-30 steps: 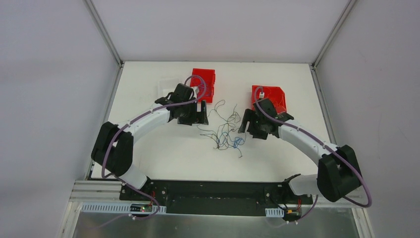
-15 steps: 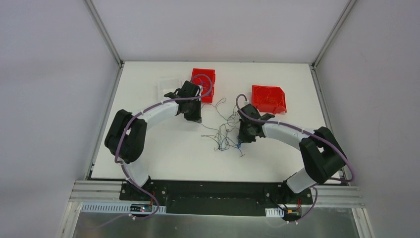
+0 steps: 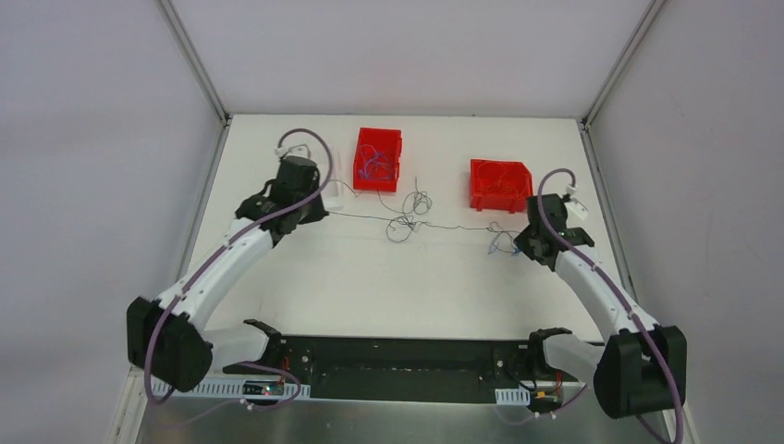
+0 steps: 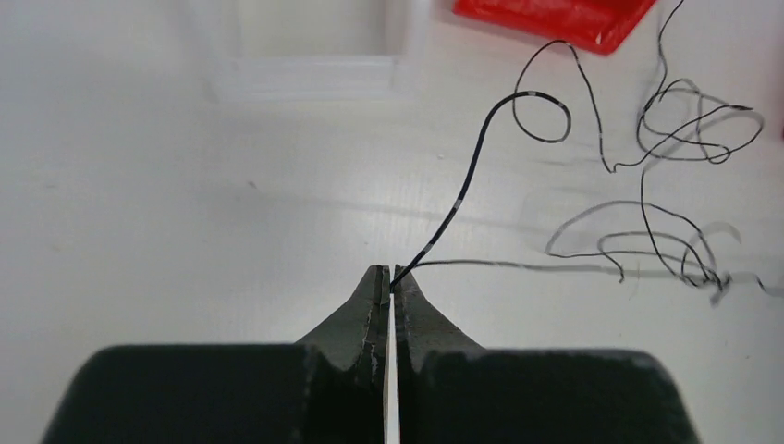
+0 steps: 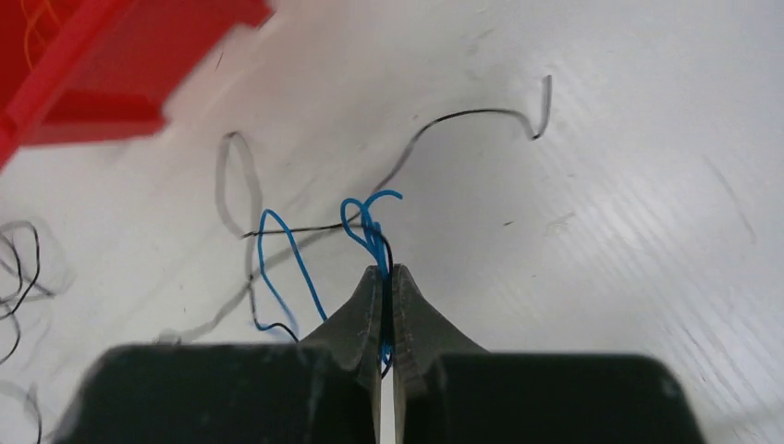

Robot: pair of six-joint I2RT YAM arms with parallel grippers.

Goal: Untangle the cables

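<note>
The cables are thin black and blue wires. A black wire (image 3: 444, 226) runs in a nearly straight line between my two grippers, with a small knot (image 3: 407, 222) of loops along it. My left gripper (image 3: 325, 207) is shut on black wire, with one strand rising from the closed tips (image 4: 392, 277) and one running right; looser black loops (image 4: 684, 250) lie to the right. My right gripper (image 3: 520, 239) is shut on a blue wire (image 5: 277, 240) together with a black strand, pinched between the tips (image 5: 385, 274). Another black wire (image 5: 462, 116) curls on the table beyond.
Two red bins stand at the back, one (image 3: 378, 159) with coloured wires inside, the other (image 3: 500, 184) by the right arm. A white tray (image 4: 314, 46) sits just beyond the left gripper. Metal frame posts edge the white table (image 3: 370, 287).
Both grippers have shut on wire and swung outward, left arm to the left, right arm to the right. The loose central tangle has been drawn out into a line.
</note>
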